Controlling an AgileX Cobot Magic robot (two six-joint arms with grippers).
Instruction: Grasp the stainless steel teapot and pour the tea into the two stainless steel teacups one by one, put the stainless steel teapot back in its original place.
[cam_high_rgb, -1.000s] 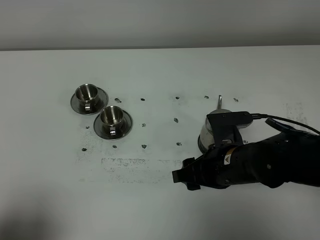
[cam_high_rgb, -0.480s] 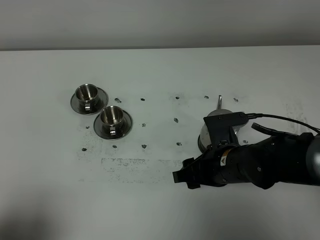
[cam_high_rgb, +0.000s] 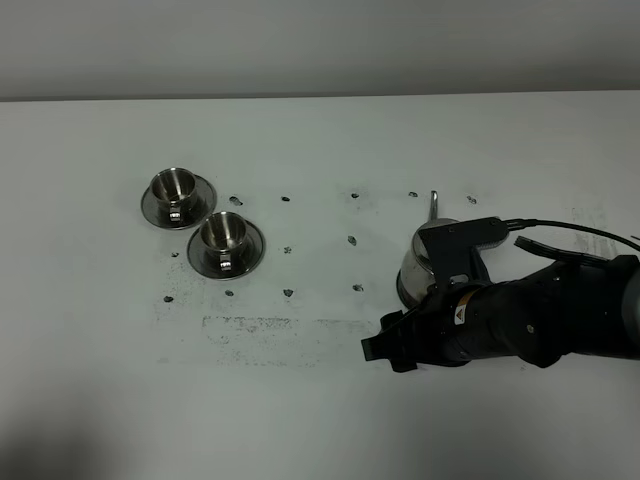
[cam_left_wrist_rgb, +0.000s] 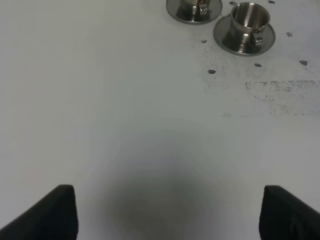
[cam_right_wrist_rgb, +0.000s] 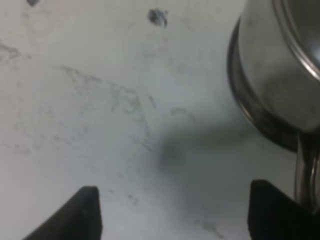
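right fingers (cam_high_rgb: 402, 349) pulled back beside shiny squat steel teapot (cam_high_rgb: 410, 275), spread, empty; left fingers (cam_left_wrist_rgb: 172, 212) spread.

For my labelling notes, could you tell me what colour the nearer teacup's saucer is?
The saucer is shiny silver, like its teacup; left wrist view shows it best.

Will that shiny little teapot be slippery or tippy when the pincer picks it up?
Probably slippery: the teapot looks like smooth polished steel. Likely stiff, not fragile. Its wide flared base suggests it resists tipping when nudged.
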